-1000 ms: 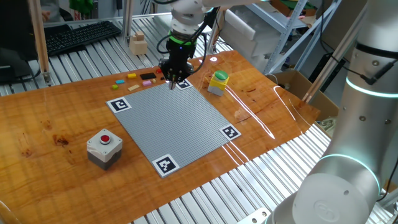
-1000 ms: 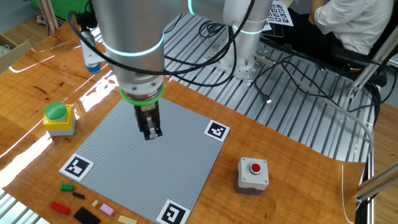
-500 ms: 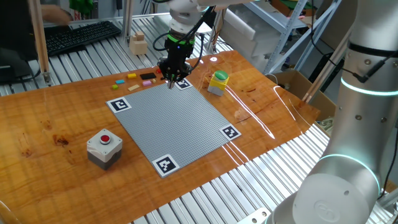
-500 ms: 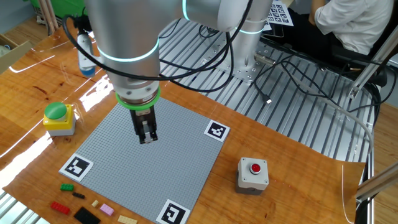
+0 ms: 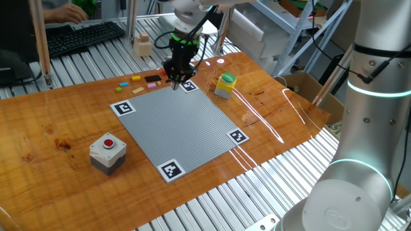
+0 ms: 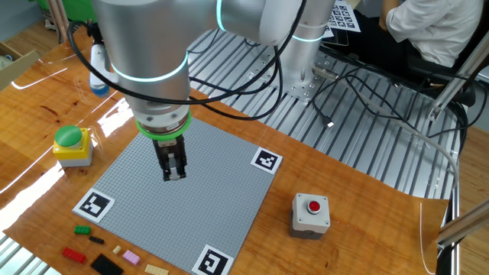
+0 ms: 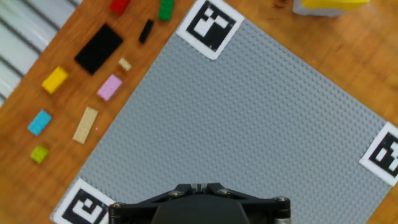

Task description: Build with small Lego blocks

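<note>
You have the gripper [image 6: 173, 171] closed and empty, pointing straight down over the grey baseplate [image 5: 183, 122], on the side that lies nearest to the loose pieces. The small Lego blocks [image 7: 93, 81] are not on the plate yet: they lie scattered on the wooden table [image 5: 58, 122] just beside the plate's edge, between two of its corner markers, so that each one can be reached from above without touching a neighbour. In the hand view you can tell a black flat piece [image 7: 98, 48], a pink one [image 7: 109, 87], a yellow one [image 7: 54, 79], a blue one [image 7: 39, 122] and a pale long one [image 7: 85, 124], each apart from the others. The plate is still bare, so I judge that the building has not begun and the first pick is ahead.

Compared with one second ago, the hand has moved across the plate toward that edge with the blocks, and the wrist seems to have rolled a little, though this is hard to confirm in the fixed views. The fingers remain shut as before. The yellow box with green top [image 5: 225, 84] and the red button box [image 5: 107, 152] have not moved.
</note>
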`<state>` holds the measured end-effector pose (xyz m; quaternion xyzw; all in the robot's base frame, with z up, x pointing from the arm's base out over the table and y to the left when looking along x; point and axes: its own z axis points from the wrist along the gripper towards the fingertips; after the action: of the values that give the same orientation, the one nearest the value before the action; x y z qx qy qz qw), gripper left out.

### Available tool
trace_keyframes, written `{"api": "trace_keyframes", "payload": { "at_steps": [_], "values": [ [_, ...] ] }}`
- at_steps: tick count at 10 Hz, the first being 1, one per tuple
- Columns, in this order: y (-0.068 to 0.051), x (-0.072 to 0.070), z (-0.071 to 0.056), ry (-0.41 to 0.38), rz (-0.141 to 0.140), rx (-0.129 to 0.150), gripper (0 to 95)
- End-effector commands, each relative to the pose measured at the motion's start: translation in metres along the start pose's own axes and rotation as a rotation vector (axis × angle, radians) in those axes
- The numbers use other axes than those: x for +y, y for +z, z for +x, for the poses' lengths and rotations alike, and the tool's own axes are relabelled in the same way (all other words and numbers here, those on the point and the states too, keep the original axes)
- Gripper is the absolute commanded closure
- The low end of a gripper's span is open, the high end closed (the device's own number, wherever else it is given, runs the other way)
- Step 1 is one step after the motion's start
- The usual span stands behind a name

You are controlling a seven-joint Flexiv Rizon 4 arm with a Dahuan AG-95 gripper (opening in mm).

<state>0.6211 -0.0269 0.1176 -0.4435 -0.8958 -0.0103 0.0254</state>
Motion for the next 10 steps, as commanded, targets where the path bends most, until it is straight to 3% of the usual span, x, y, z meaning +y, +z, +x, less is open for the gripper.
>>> {"api": "trace_keyframes", "payload": {
  "at_steps": [1,4,10],
  "values": [
    [0.010,0.006,-0.007,0.093,-0.002,0.004,95.0],
    [0.013,0.010,-0.012,0.192,-0.017,0.001,95.0],
    [0.017,0.023,-0.017,0.270,-0.032,-0.011,95.0]
  ]
}}
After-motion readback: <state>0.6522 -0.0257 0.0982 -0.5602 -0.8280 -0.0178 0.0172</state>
